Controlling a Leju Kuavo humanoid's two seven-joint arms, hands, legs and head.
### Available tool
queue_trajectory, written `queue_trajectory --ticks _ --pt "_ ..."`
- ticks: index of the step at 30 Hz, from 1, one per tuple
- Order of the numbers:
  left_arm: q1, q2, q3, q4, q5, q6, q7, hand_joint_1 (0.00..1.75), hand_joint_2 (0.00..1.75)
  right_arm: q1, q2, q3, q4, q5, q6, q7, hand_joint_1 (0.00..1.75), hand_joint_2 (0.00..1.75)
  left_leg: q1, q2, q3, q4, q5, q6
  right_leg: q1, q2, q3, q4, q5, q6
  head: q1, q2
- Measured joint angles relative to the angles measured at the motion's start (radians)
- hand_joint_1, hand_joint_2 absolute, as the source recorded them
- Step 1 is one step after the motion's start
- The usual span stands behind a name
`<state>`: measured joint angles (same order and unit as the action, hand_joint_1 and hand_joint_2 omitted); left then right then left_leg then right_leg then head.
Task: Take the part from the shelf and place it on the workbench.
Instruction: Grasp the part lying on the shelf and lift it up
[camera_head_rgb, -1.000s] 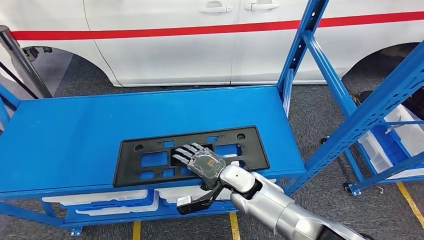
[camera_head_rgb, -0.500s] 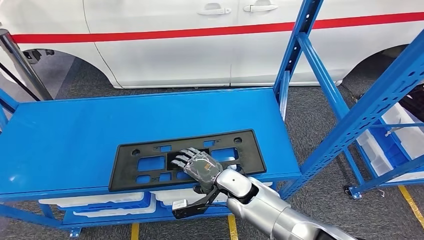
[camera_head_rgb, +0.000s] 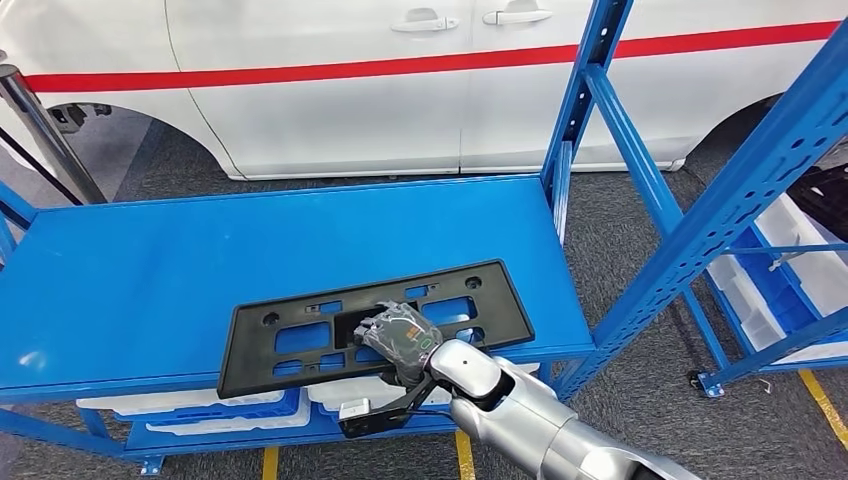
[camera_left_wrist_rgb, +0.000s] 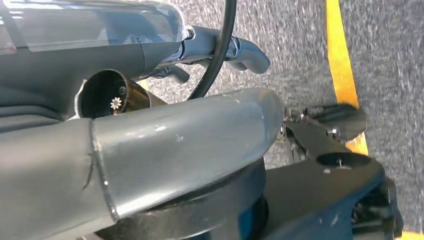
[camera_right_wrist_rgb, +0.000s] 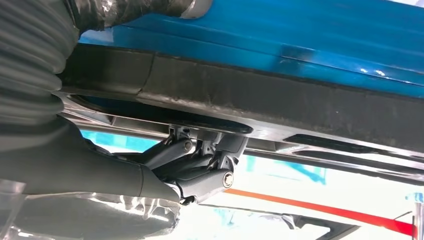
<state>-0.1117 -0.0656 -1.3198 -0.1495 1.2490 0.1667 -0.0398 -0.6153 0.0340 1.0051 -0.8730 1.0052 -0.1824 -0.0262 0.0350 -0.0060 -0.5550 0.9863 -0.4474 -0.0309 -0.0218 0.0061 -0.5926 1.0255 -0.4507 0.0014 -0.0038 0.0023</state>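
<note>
Across the left and middle of the head view a blue surface (camera_head_rgb: 150, 270) spreads wide, with pale bins (camera_head_rgb: 190, 408) on the shelf level beneath its near edge; on the near part of it lies the part (camera_head_rgb: 300, 330), a flat black plastic frame with several cut-outs, long side running left to right, its near edge overhanging the lip of the surface slightly. Over the middle of the near edge sits the right hand (camera_head_rgb: 398, 335), fingers curled down over the frame's rim; the right wrist view shows the thumb (camera_right_wrist_rgb: 200, 175) tucked under the black edge, so the hand grips the part from above and below. The left hand (camera_left_wrist_rgb: 150, 45) hangs over grey floor with a yellow line (camera_left_wrist_rgb: 345, 65); whether its fingers are spread or closed I cannot tell. To the right rise the blue uprights of the shelf (camera_head_rgb: 720, 220), and a white van (camera_head_rgb: 400, 90) with a red stripe stands beyond.

In my judgement the part is being drawn off by its near edge; to do this well the grip should stay firm and central, since a long thin frame held at one rim will sag or twist; lift the near edge a little, slide it level toward the robot, and keep the far corners free of the right-hand uprights.
</note>
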Motion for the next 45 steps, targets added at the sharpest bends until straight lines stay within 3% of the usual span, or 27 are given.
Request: queue_trajectory --ticks 6,10,34,45 --pt "0.0 0.0 -0.007 0.0 0.008 0.0 -0.002 0.0 0.0 0.009 -0.012 -0.015 -0.039 -0.001 0.013 -0.001 1.47 1.75 -0.003 0.0 -0.001 0.003 0.001 0.002 0.0 0.0 0.0 -0.001 0.003 0.003 0.0 0.0" --pt "0.0 0.0 -0.011 0.0 0.01 0.0 -0.002 0.0 0.0 0.014 -0.021 -0.022 -0.062 -0.001 0.018 -0.001 1.65 1.75 -0.003 0.0 -0.001 0.003 0.002 0.003 0.0 0.0 0.0 -0.003 0.004 0.005 0.0 0.0" --pt "0.002 -0.002 -0.013 0.0 0.043 -0.008 -0.016 0.0 0.0 -0.045 -0.133 -0.094 -0.362 -0.046 0.068 0.007 1.71 1.75 -0.003 0.0 -0.005 0.005 -0.001 0.006 -0.001 0.001 -0.003 -0.006 0.003 0.007 0.0 0.0" --pt "0.001 -0.008 -0.015 0.0 0.053 -0.009 -0.017 0.0 0.0 -0.052 -0.15 -0.102 -0.412 -0.05 0.068 0.007 1.71 1.75 -0.003 0.0 -0.005 0.005 -0.003 0.006 -0.001 0.001 -0.003 -0.006 0.002 0.007 0.0 0.0"
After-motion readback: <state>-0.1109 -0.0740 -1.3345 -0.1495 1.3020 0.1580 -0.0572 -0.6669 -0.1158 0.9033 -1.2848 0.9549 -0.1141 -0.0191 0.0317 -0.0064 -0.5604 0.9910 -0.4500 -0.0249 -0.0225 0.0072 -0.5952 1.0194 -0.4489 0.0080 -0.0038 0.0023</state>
